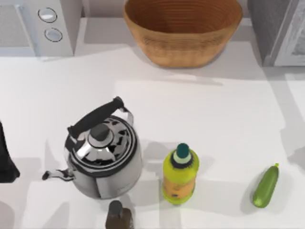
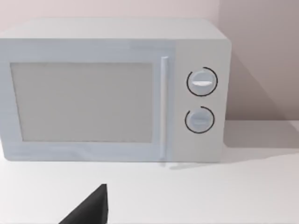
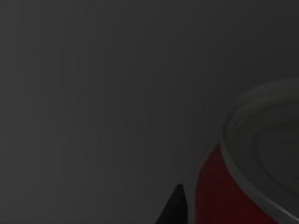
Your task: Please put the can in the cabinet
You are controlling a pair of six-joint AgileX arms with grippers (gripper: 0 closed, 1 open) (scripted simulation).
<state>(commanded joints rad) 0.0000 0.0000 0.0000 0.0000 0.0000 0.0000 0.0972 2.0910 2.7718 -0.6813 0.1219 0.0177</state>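
Can sitting in the dark by the right gripper, both arms off the busy part of the table.

In the top view a small dark bottle [image 1: 118, 217] is standing at the bottom edge, a steel kettle [image 1: 103, 155] is sitting just behind it, a yellow-green bottle [image 1: 179, 176] is standing beside the kettle, and a green cucumber [image 1: 265, 186] is lying at lower right. Farther up, a woven basket [image 1: 183, 33] is sitting at top centre, a white microwave [image 1: 43, 24] at upper left and a grey cabinet [image 1: 281, 31] at upper right. The left arm [image 1: 6, 157] is resting at the left edge, with the left gripper [image 2: 91, 207] facing the microwave. The right wrist view is dark: the can [image 3: 224, 191] is showing its red side and ringed top at lower right, close by the right gripper [image 3: 175, 207]. I cannot tell whether either gripper is wide, narrow or holding anything.
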